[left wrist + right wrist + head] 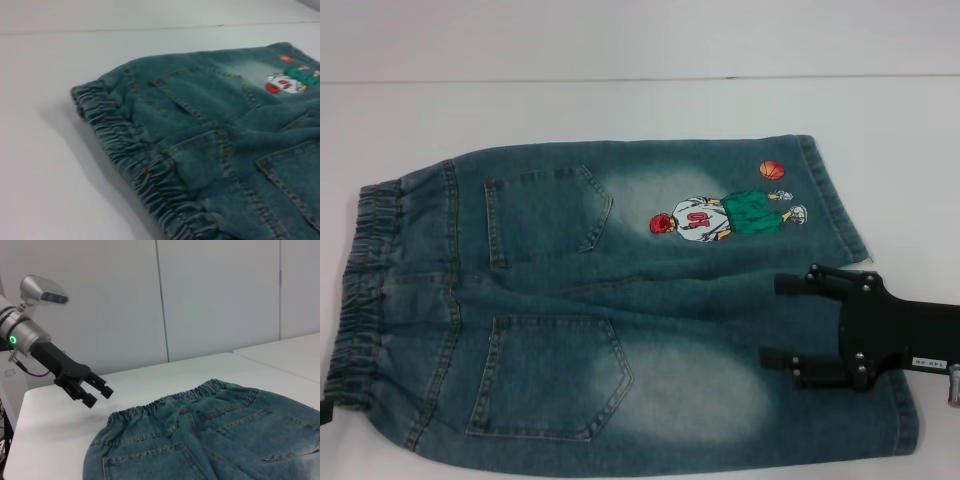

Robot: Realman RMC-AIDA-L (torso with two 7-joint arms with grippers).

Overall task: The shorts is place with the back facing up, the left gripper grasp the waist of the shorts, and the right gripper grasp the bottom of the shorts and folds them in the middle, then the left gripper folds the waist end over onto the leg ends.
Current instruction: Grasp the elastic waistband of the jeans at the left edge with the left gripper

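Shorts (620, 320) of faded blue-green denim, laid flat and back side up on a white table (620, 110); both patch pockets show, no contents visible in them. Waist of the shorts (365, 290), a ruched elastic band, lies toward the robot's left; the leg ends (830, 200) lie toward its right, with the embroidered player (720, 215) and orange ball (772, 170) just beside the far hem. Bare tabletop runs along the far side and beyond the waistband; the near edge of the garment is just inside the head view. Right gripper (782, 320) is over the near leg close to its hem, fingers apart; contact with the cloth cannot be told. Left gripper (97, 394), seen only in the right wrist view, hangs above bare table near the waistband, fingers wide apart, holding nothing.
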